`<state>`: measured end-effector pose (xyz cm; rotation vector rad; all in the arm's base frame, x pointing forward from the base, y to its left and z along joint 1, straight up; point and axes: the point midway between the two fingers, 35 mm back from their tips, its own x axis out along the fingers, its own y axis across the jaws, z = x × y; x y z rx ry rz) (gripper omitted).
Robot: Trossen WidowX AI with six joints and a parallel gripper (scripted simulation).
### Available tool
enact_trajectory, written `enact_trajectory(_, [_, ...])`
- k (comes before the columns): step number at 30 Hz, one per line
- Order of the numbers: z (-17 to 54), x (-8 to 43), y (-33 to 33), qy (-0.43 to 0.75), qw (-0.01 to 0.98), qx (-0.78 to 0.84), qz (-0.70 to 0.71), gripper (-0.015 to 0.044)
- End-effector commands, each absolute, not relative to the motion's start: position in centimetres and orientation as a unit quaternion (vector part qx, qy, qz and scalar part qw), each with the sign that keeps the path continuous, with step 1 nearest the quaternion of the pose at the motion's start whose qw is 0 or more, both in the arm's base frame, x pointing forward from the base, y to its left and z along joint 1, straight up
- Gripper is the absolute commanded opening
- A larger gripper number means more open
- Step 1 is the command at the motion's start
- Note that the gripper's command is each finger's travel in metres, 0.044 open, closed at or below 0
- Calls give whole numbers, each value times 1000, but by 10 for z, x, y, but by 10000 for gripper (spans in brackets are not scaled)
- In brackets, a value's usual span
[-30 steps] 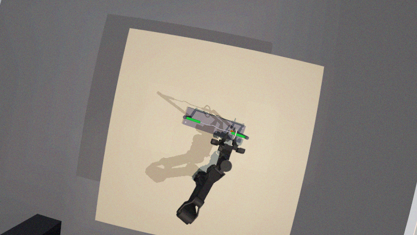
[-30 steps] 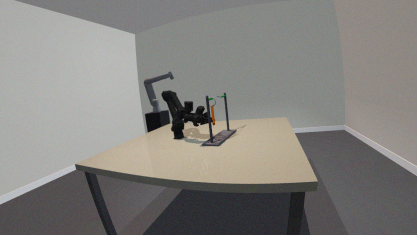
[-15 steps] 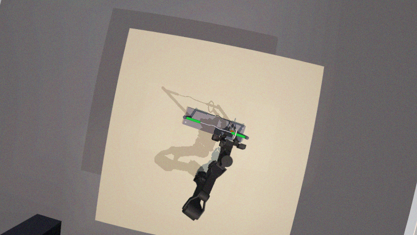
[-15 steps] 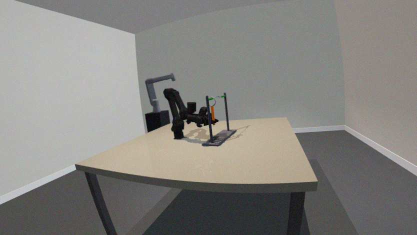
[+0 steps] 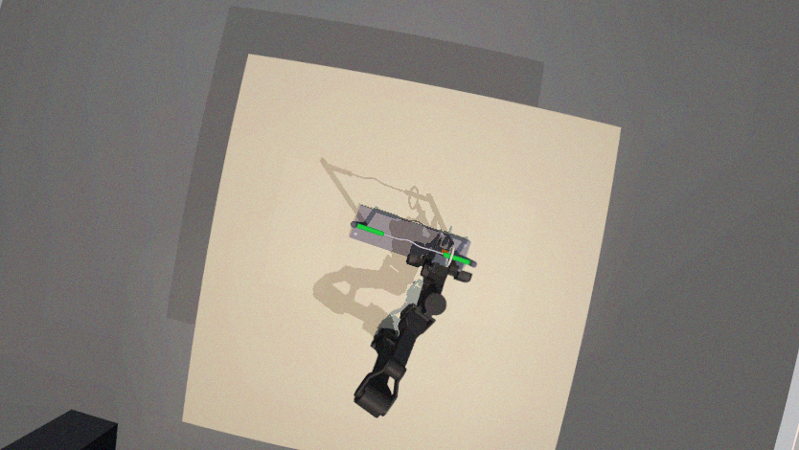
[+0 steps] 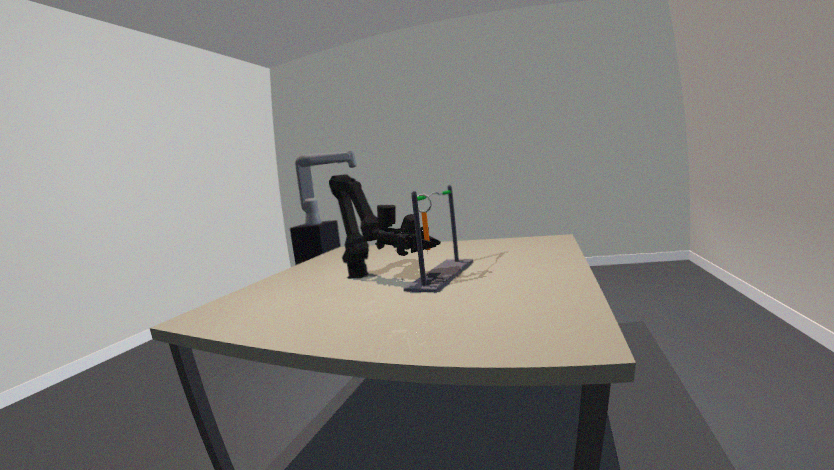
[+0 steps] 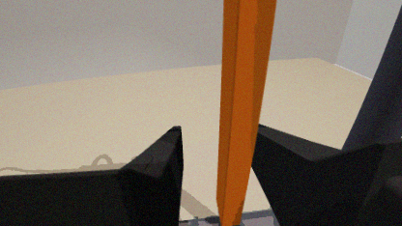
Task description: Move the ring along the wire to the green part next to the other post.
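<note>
– Though hanging between the parted fingers, not yet gripped: long faceted orange handle (image 5: 444,251) (image 6: 425,226) (image 7: 242,97), one. Location of the rest?

– Pale thin ring (image 5: 451,256) (image 6: 431,203), one: around the green sleeve (image 5: 461,259) (image 6: 420,198) beside the near dark round post (image 5: 473,263) (image 6: 418,239) (image 7: 382,87). Handle downward.

– Jaws of the black parallel gripper (image 5: 445,241) (image 6: 434,241) (image 7: 219,127)?

– Partly open, holding nothing. In the wrist view, wider gap at left of the handle, little or none at right; contact with the right-hand finger, impossible to tell.

– Handling advice?

– First, centre on the handle with a small sideways correction, lest closing swing or twist the ring. Next, close gently, confirm a firm grip, then lift just enough to free the ring from the sleeve. Keep the ring's plane across the wire; follow each bend.

– Edges and room?

– Near post: close beside the right-hand finger in the wrist view; not much sideways slack there. Thin grey wire (image 5: 410,241): above the fingers, off limits, so best to stay low on the handle. Travel: toward the far green sleeve (image 5: 370,229) (image 6: 447,192) and far dark post (image 5: 353,224) (image 6: 453,227). Between posts, open space beneath the wire, above the flat grey-violet base (image 5: 385,242) (image 6: 420,288).
</note>
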<state>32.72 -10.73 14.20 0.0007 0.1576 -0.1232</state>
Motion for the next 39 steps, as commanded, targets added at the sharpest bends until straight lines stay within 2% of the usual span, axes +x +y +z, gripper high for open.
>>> enact_trajectory(1, [141, 328, -108, 79, 995, 2, -64, 160])
enact_trajectory(12, [141, 328, -108, 79, 995, 2, -64, 160])
enact_trajectory(17, [141, 328, -107, 80, 995, 1, -61, 29])
enact_trajectory(19, [141, 328, -107, 80, 995, 1, -61, 15])
enact_trajectory(25, [141, 328, -107, 80, 995, 1, -61, -142])
enact_trajectory(39, [151, 328, -110, 80, 995, 0, -59, -150])
